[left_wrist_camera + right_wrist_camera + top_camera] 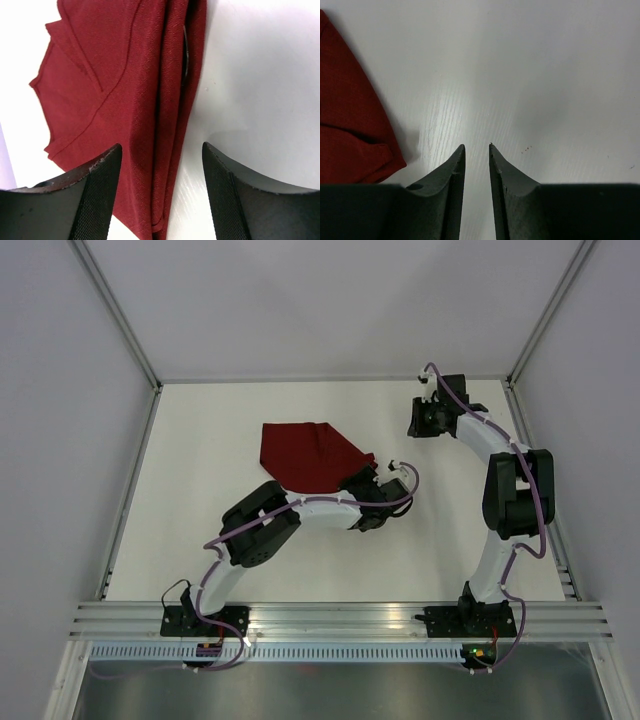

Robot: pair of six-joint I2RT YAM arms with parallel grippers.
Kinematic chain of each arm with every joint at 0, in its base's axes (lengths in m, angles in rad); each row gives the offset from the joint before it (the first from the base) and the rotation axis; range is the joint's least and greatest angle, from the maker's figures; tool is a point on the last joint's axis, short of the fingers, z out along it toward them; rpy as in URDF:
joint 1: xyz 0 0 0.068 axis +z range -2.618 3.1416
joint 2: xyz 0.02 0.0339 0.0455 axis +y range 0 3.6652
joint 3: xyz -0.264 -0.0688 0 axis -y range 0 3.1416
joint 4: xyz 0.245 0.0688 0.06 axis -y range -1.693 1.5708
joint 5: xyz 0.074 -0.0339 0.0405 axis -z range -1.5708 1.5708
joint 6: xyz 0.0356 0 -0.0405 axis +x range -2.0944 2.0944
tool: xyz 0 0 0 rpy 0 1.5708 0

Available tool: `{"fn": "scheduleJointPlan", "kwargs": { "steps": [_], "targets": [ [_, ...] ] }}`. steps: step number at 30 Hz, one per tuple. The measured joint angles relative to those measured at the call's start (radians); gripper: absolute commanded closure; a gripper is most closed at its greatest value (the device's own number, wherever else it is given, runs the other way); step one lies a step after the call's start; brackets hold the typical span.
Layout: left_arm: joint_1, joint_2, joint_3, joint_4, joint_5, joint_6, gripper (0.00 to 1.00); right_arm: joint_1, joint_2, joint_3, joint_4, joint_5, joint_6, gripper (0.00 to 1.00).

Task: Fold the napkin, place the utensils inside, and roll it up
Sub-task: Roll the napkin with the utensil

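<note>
Left fingers wide open, empty, straddling the folded edge of the napkin on the bench. Right fingers nearly together, empty, off the cloth — nothing pins it, so a left pinch may catch one layer and drag the fold open.
</note>
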Motion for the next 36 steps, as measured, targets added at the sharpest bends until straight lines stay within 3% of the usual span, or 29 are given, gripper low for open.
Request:
{"fn": "scheduleJointPlan", "kwargs": {
  "steps": [6,18,28,36],
  "targets": [
    [-0.006,0.031,0.016,0.002,-0.047,0.026,0.41,-0.015,0.000,-0.002,-0.002,-0.011,0.006,0.74],
    [-0.006,0.058,0.017,0.034,-0.076,0.071,0.48,-0.019,0.000,-0.023,0.003,-0.013,0.007,0.76],
    [0.000,0.005,-0.069,0.126,-0.045,0.089,0.42,-0.019,0.005,-0.020,-0.005,-0.020,-0.013,0.74],
    [0.013,-0.070,-0.123,0.135,0.053,0.058,0.37,0.014,0.169,0.241,-0.037,-0.074,-0.081,0.73]
  ]
}}
